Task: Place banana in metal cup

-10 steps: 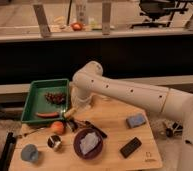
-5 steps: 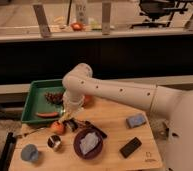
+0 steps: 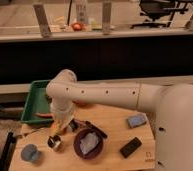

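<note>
Where the white arm (image 3: 105, 95) bends down over the left part of the wooden counter (image 3: 115, 135), the following stand.

1. Hand (image 3: 59, 131): at the arm's lower end, low over the counter's left part, just in front of the green tray. Spread or pressed together: cannot tell.
2. Banana (image 3: 64, 127): a pale yellow streak at the hand, probably this item. It sits just above and to the right of the metal cup and is not in it. It seems to be gripped.
3. Metal cup (image 3: 54, 143): small, shiny, upright on the counter, just below the hand.
4. Green tray (image 3: 32, 100): at the counter's far left corner, partly hidden by the arm.
5. Orange-red stick (image 3: 44, 116): at the tray's near edge, left of the hand.
6. Blue-grey cup (image 3: 30, 153): near left corner, left of the metal cup and apart from it.
7. Dark bowl (image 3: 77, 150): right of the metal cup, holding a crumpled pale item (image 3: 90, 142).
8. Dark rod (image 3: 94, 130): lying just behind the bowl.
9. Black flat slab (image 3: 130, 147): right of the bowl.
10. Blue block (image 3: 136, 120): behind the slab, near the right edge.
</note>
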{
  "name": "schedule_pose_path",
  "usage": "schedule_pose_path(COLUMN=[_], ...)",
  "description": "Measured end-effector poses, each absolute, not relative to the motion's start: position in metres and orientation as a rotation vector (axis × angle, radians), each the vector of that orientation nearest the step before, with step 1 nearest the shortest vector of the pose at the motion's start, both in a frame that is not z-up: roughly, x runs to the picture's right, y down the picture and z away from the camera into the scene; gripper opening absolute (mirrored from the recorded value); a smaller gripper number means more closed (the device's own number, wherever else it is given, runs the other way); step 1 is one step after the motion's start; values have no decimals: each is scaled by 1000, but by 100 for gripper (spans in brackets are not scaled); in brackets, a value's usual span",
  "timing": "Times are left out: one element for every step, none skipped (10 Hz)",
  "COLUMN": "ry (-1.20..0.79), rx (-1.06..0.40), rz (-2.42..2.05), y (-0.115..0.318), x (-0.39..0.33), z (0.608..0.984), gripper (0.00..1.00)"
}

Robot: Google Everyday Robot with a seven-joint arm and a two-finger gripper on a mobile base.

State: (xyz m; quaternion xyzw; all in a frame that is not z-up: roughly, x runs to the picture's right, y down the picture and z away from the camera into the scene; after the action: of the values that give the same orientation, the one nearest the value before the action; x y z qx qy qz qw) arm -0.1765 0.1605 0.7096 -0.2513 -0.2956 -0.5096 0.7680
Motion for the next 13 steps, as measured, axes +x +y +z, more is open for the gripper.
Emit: schedule_pose_path(ry=[-652,-661,-673,-683,-693,-700,-711,-715,-720,-722,-721,-720,-718], rx=[-557,-569,-579,-584,-589,-591,-593,-595,-597,-597,-597,-596,-596], rz=[-1128,-1147,-1167,-1181,-1192,-1201,-1211,-1215,-1221,-1225,-1224,-1223,-1220], y=[168,177,187,193,198,203,208,211,214,216,218,219,220], x=[-179,-180,-184,-189,-194,-197,-202,-204,-207,-209,-210,-211,-211], z=[708,706,703,702,702,702,701,701,701,701,701,702,702], gripper=[0,0,0,0,0,0,0,0,0,0,0,0,0])
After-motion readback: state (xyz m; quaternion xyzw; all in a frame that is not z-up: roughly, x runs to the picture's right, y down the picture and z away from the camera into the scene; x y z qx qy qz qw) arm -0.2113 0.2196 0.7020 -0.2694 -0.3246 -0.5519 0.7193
